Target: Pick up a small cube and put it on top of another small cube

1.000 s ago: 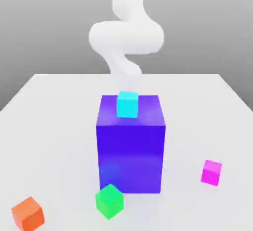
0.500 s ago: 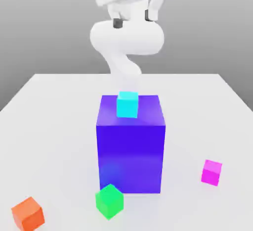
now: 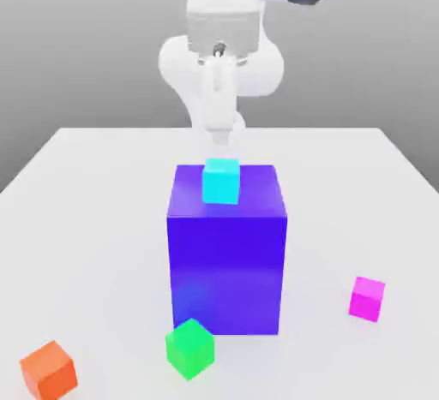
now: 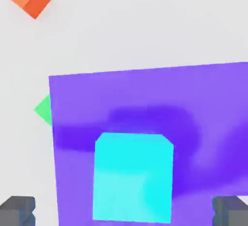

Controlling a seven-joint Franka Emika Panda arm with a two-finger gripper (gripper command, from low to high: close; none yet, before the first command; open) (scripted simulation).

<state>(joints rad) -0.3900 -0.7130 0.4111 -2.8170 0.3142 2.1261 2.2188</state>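
You have the gripper [image 3: 221,137] poised above and just behind the cyan cube [image 3: 221,181], which sits on top of the tall blue block [image 3: 227,253] near its front edge as the exterior view shows it. From the hand view, the cyan cube [image 4: 133,176] lies between the two dark fingers [image 4: 17,209], which stand wide apart with nothing between them but air; they are spread well clear of the cube's sides, so the hand looks set up for a straight descent around it. That alignment suggests the cyan cube is the one you mean to pick. It rests flat on the blue block [image 4: 203,104], raised above the counter [image 3: 86,218], which makes it the easiest cube to reach from above, but leaves little margin: a nudge toward the front edge could tip it off. Three other small cubes lie on the counter: a green cube [image 3: 189,349] just in front of the block, an orange cube [image 3: 49,370] toward the exterior view's left corner, and a magenta cube [image 3: 368,298] off to the exterior view's right. Any of these could serve as the base for stacking; all sit well apart from one another, so you would have free room to set the cyan cube down. The grasp itself is not yet made.
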